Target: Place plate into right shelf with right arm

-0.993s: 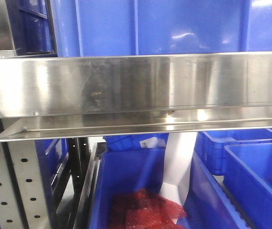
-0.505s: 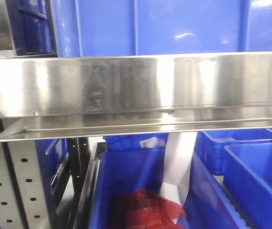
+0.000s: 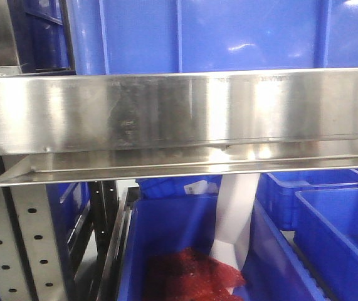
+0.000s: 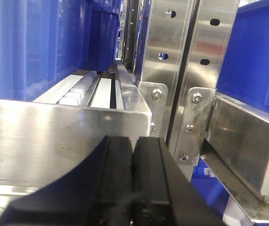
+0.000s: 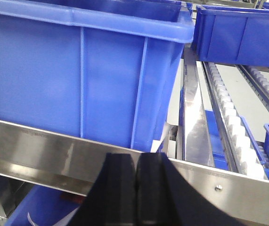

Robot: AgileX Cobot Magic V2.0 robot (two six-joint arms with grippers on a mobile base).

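Note:
The plate is not in view in any frame. The right shelf is a stainless-steel rack: its shiny flat rail (image 3: 179, 113) crosses the front view, with a perforated upright (image 3: 22, 244) at lower left and blue bins above and below. My right gripper (image 5: 137, 162) is shut and empty, just in front of the shelf rail (image 5: 40, 150), below a large blue bin (image 5: 77, 66). My left gripper (image 4: 133, 146) is shut and empty, close to a steel rail (image 4: 54, 136) and perforated uprights (image 4: 172, 61).
A lower blue bin (image 3: 166, 232) holds red bags (image 3: 191, 276) and an upright white sheet-like strip (image 3: 232, 213); I cannot tell what it is. More blue bins (image 3: 335, 226) sit at right. Roller tracks (image 5: 228, 122) run back on the shelf.

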